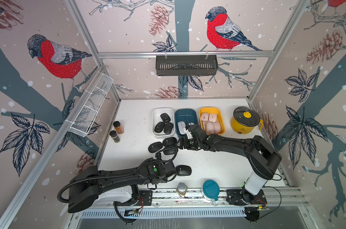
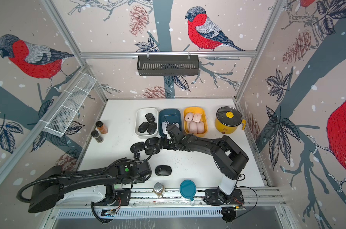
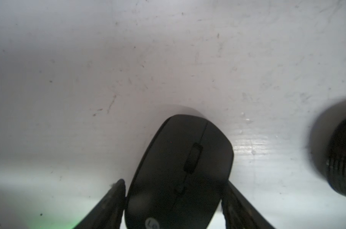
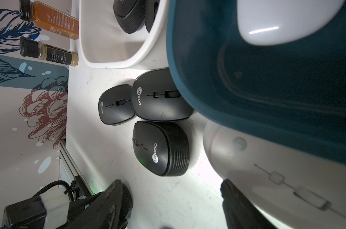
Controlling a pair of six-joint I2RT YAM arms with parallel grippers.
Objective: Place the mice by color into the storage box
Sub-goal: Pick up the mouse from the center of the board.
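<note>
I have the left claw (image 3: 174, 182) closing on a black mouse (image 3: 178, 156) on the worktop (image 1: 207, 164), right claw (image 4: 172, 181) apart; next I lift it across to the white box (image 1: 153, 121)

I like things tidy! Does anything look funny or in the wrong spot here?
Yes. A stray white mouse lies outside the blue bin, by its front wall next to the right gripper, while two other white mice sit inside. It belongs inside too.
</note>
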